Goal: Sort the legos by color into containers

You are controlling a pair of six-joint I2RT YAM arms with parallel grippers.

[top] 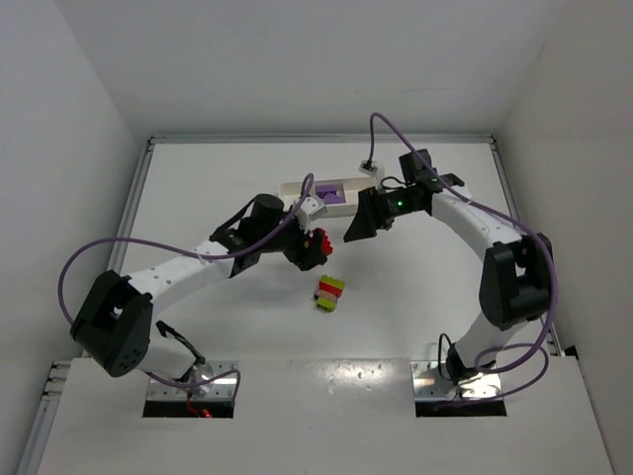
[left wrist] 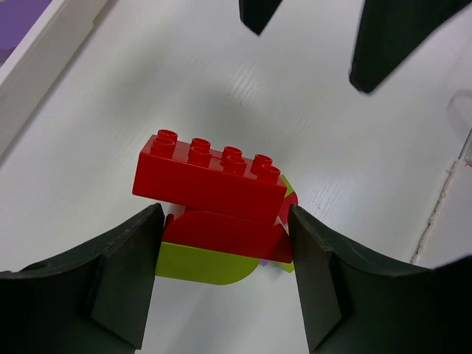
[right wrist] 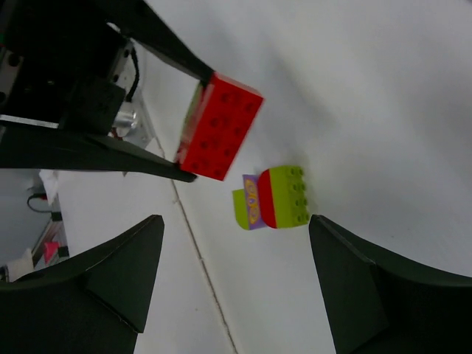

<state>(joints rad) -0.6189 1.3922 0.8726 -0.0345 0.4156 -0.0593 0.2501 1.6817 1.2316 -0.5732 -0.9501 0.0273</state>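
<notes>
My left gripper is shut on a red brick, held above the table with a red rounded piece and a lime piece stuck under it; it shows in the top view. A small stack of lime, purple and red legos lies on the table below it and also shows in the right wrist view. My right gripper is open and empty, hovering above that stack near the tray. The white tray's middle compartment holds purple bricks.
The tray's rim is at the far left of the left wrist view. The right gripper's dark fingers hang just beyond the held brick. A purple cable loops over the tray. White walls close the table in.
</notes>
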